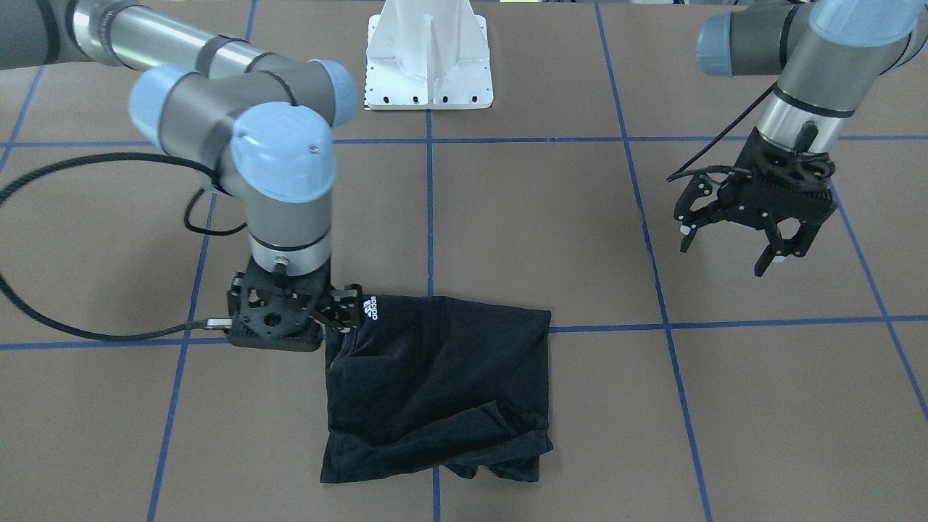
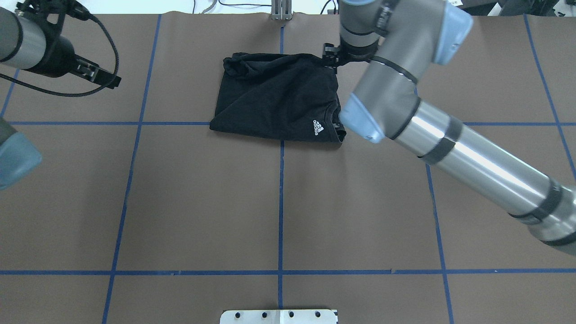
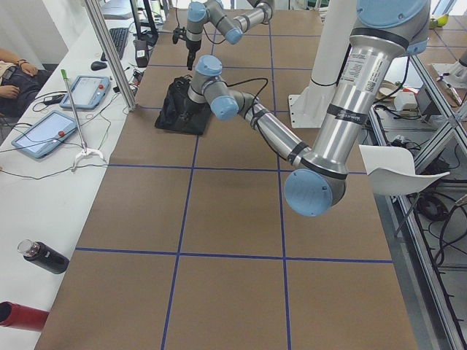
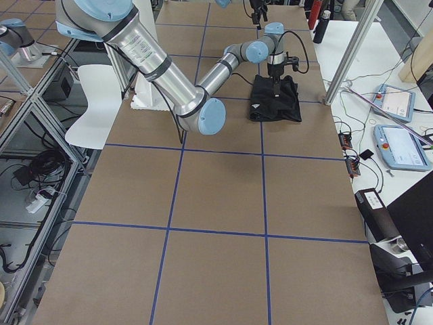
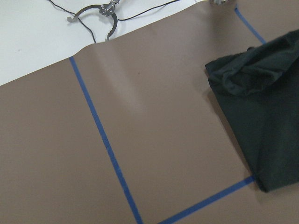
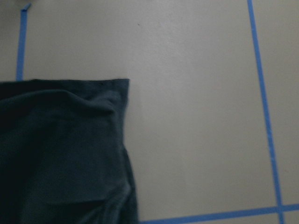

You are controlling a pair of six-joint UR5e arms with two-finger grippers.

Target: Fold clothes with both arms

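One black T-shirt (image 1: 435,377) lies flat on the brown tabletop (image 1: 551,217), folded into a rough square. It sits out on the side far from the white base (image 1: 429,65), about in the middle, and it covers a spot where two blue lines (image 1: 429,217) cross. Its edge farthest from the base is bunched up and wrinkly. A small white logo (image 1: 367,308) shows face up at the corner nearest the right arm (image 1: 286,210). The right fingers (image 1: 342,310) point down at the shirt's side edge, just beside that logo. They are black against black cloth, so I cannot tell if they are apart or together, or if they hold the shirt at all. The left arm (image 1: 819,80) is well apart from the shirt, off to its other side. The left fingers (image 1: 774,250) hang in the air above bare tabletop, spread wide apart with nothing between them.
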